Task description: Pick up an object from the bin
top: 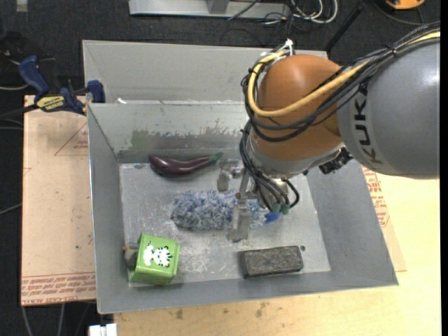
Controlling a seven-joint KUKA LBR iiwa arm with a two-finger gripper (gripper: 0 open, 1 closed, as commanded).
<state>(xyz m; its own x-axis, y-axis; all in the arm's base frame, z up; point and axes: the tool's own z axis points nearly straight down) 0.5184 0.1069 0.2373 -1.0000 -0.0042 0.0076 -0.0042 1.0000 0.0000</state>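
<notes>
My gripper (234, 201) hangs below the orange wrist cover in the middle of the bin, open. One finger (225, 178) stands behind and the other (241, 224) in front of the right end of a blue-and-white speckled soft lump (203, 211), which lies on the bin floor between them. I cannot tell whether the fingers touch it. A dark grey rectangular block (271, 260) lies just in front of the gripper, to its right. A purple toy aubergine (179, 164) lies behind the lump, by the back wall.
A green cube with a white cartoon face (155, 258) sits in the front left corner. The arm and its orange cover hide the right rear part of the bin. Bare floor shows at the left and on the right near the front.
</notes>
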